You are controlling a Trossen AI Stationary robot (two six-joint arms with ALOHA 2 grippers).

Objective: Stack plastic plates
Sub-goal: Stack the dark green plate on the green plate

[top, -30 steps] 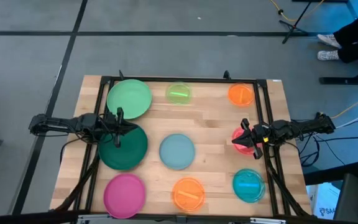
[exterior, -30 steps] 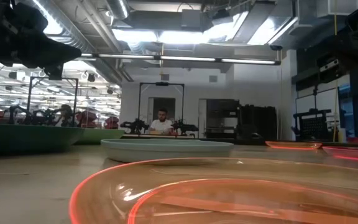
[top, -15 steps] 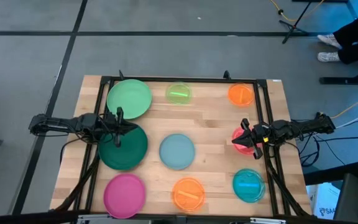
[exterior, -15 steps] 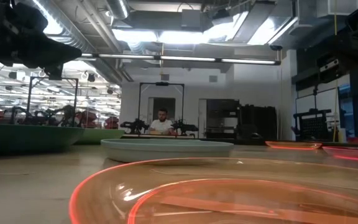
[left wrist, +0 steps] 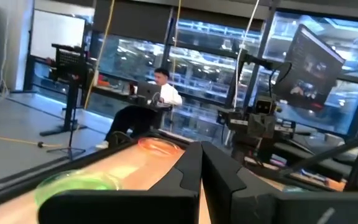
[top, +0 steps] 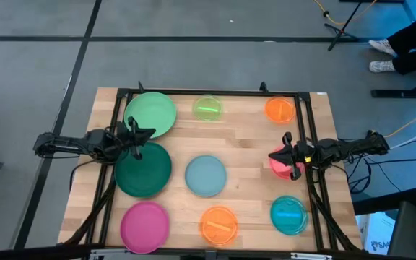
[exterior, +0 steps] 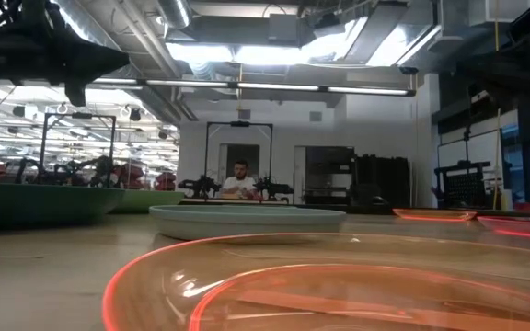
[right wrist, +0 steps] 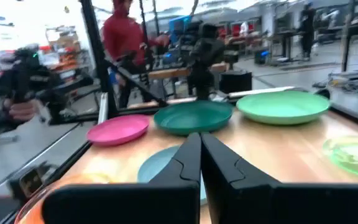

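The left gripper hangs with jaws together between the light green plate and the dark green plate, holding nothing. Across the table, the right gripper, also closed and empty, hovers over the red-pink plate. Lowering with fingers closed would likely shove plates aside.

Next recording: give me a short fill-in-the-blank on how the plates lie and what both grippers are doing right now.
1. The grey-blue plate lies between the dark green plate and the ____ plate under the right gripper.
2. Both the left gripper and the right gripper are ____ and hold nothing.
3. The number of orange plates on the table is ____.
4. The light green plate lies just beyond the far edge of the ____ plate.

Missing words: red-pink; shut; two; dark green
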